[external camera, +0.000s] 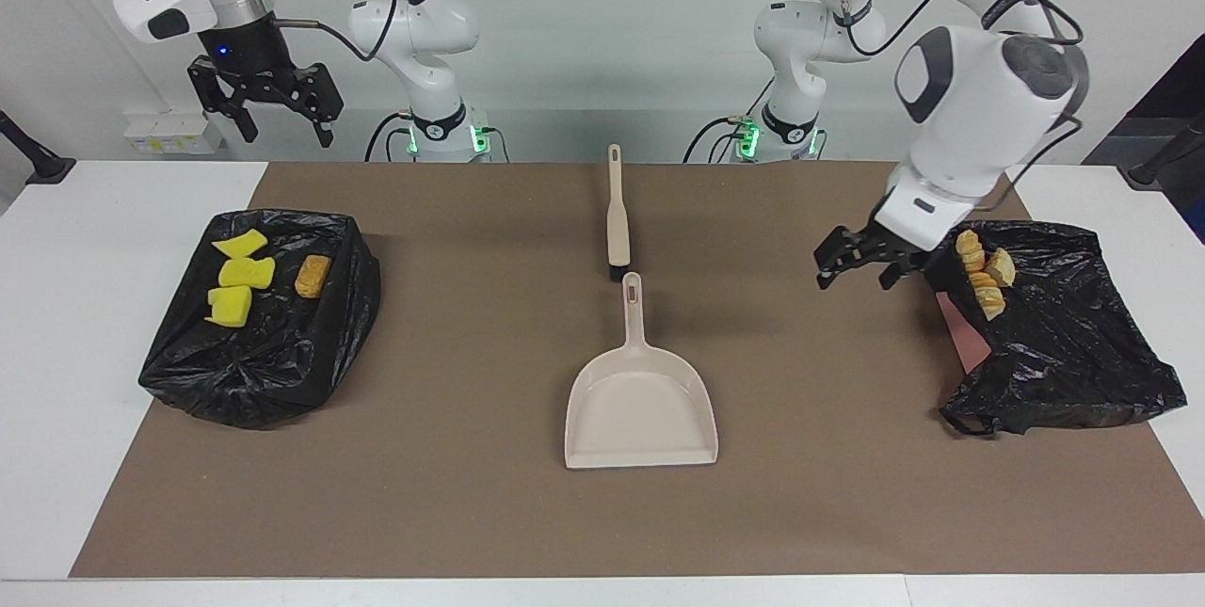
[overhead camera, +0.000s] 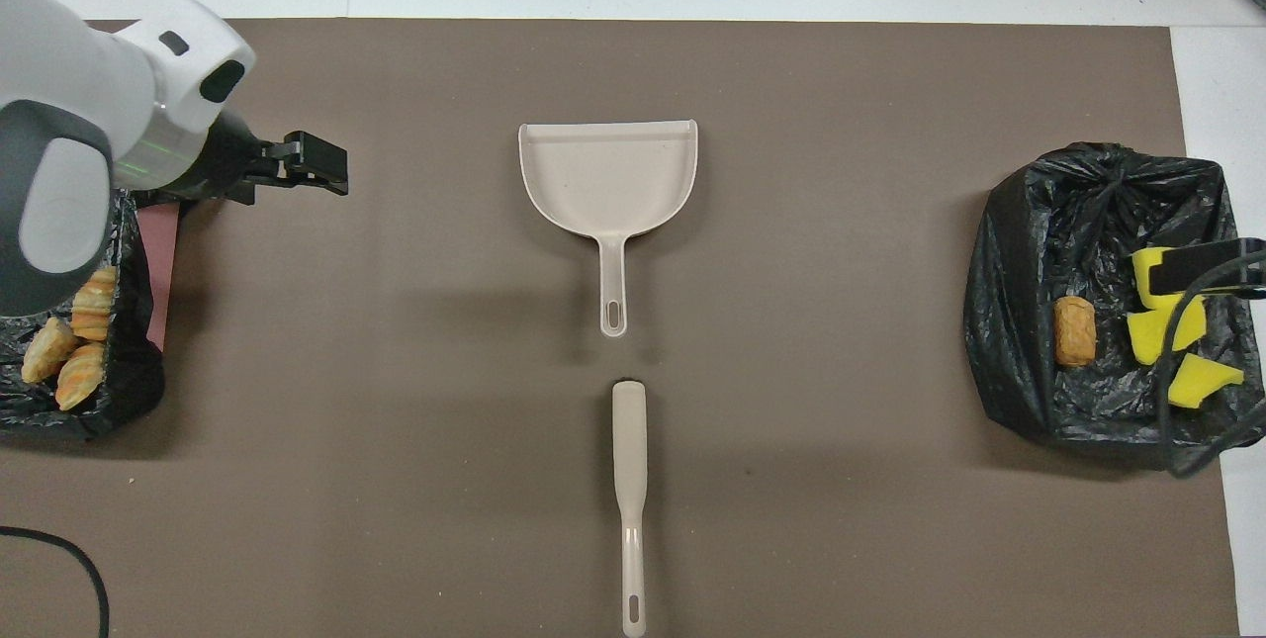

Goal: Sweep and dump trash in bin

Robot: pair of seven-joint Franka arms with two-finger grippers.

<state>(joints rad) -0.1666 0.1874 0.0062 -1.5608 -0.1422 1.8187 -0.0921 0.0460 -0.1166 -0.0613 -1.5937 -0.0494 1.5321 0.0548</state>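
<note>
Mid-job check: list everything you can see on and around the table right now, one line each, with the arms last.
yellow chunks: three, bright yellow, on the black bag at the right arm's end of the table.
orange-brown chunk: one, orange-brown, on the same bag beside the yellow ones.
tan chunks: three, pale tan, in the black bag at the left arm's end.
black bags: two, black, one at each end of the mat; the second lies at the left arm's end.
dustpan: one, beige, mid-mat, nothing in it, handle toward the robots.
brush: one, beige, nearer to the robots than the dustpan, in line with its handle.
mat: one, brown, covering most of the white table.
left gripper: open, holding nothing, over the mat beside the tan chunks' bag.
right gripper: open, holding nothing, waiting raised at its own end.
</note>
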